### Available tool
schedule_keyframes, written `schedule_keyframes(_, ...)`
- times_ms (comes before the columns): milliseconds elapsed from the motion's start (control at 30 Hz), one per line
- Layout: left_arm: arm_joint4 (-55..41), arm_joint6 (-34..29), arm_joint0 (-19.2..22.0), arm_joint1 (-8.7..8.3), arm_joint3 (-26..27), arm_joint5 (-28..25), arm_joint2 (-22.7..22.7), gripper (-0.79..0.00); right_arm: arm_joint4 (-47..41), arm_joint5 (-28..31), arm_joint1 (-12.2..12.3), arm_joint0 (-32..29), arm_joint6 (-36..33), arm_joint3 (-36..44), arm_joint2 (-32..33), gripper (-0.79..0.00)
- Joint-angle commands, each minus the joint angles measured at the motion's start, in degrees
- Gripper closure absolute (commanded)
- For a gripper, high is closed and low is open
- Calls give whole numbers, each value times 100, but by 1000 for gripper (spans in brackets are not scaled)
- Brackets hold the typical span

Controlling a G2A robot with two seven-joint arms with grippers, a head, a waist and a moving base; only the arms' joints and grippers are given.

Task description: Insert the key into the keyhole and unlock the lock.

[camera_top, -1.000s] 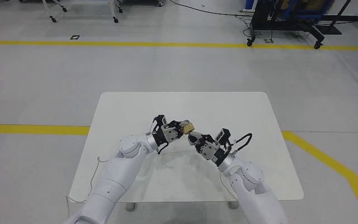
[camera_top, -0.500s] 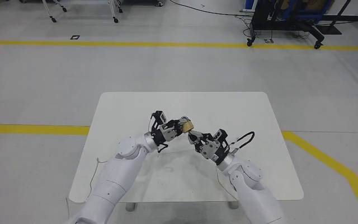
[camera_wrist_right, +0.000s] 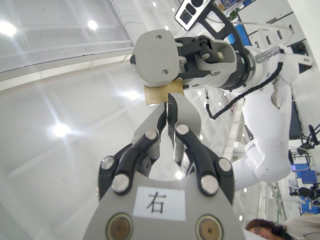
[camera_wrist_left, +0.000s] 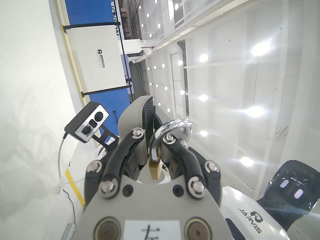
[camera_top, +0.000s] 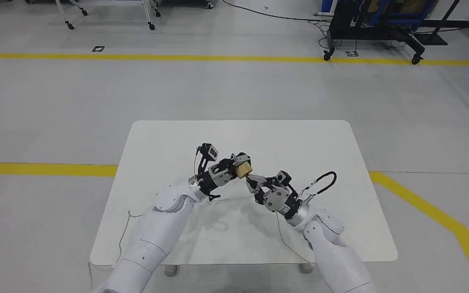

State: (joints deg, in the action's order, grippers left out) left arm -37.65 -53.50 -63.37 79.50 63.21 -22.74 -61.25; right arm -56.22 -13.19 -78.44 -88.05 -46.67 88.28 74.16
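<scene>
The left tool [camera_top: 235, 167] is clamped on a brass padlock [camera_wrist_right: 162, 94] and holds it in the air over the middle of the white table [camera_top: 330, 146]. In the left wrist view the padlock's steel shackle [camera_wrist_left: 176, 126] arches out past the black fingers, and one of its legs runs down into the brass body between them. The other leg is hidden behind a finger, so I cannot tell whether the shackle is latched.

The right tool [camera_wrist_right: 171, 106] faces the left one from the table's right side, tip to tip. Its jaws are drawn almost together, pinching the key [camera_wrist_right: 168, 99] between the ribbed pads. Only a thin sliver of the blade shows past the fingertips. That sliver meets the bottom face of the brass body, just beside the left tool's grey finger plate. How deep the key sits in the keyhole cannot be made out. In the top view both tools touch the padlock from opposite sides, well clear of every table edge.
</scene>
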Motion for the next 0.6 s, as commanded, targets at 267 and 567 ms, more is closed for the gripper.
schedule_keyframes(267,-128,70,-19,-3,-14,32,-71,0,109,120,63,81,-216,-171,47,-785)
schedule_keyframes(567,30,865,44,8,-107,393,-130,0,518,578,191,-494,21,485,525,-785)
